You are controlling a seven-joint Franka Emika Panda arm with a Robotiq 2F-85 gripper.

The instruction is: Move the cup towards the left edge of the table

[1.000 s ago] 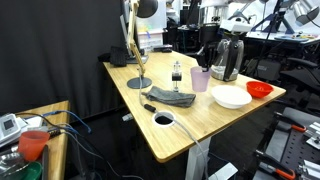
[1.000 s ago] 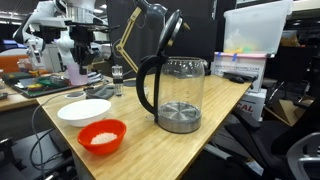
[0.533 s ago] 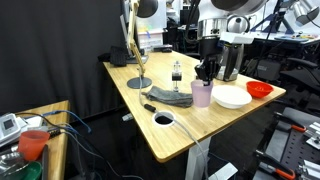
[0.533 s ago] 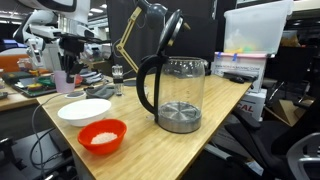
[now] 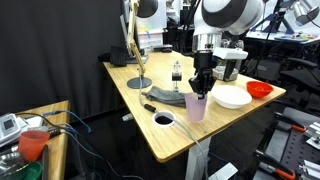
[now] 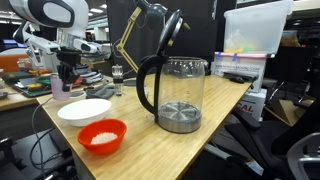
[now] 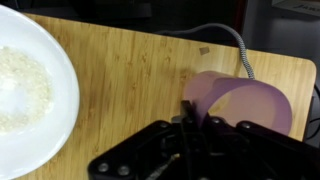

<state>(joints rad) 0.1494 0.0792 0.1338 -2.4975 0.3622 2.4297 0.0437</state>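
The pale pink-lavender cup (image 5: 196,107) stands low over the light wood table (image 5: 130,100) near its front edge. It also shows in an exterior view (image 6: 60,95) and in the wrist view (image 7: 240,100). My gripper (image 5: 200,88) is shut on the cup's rim, one finger inside and one outside, seen in the wrist view (image 7: 190,108). I cannot tell whether the cup touches the table top.
A white bowl (image 5: 232,96), a red bowl (image 5: 260,89) and a kettle (image 6: 170,90) sit on the table beside the cup. A dark cloth (image 5: 170,97), a small bottle (image 5: 177,72), a lamp base (image 5: 139,82) and a cable hole (image 5: 164,119) lie nearby.
My gripper has lowered the cup near the white bowl and carried it a little towards the table's front edge.
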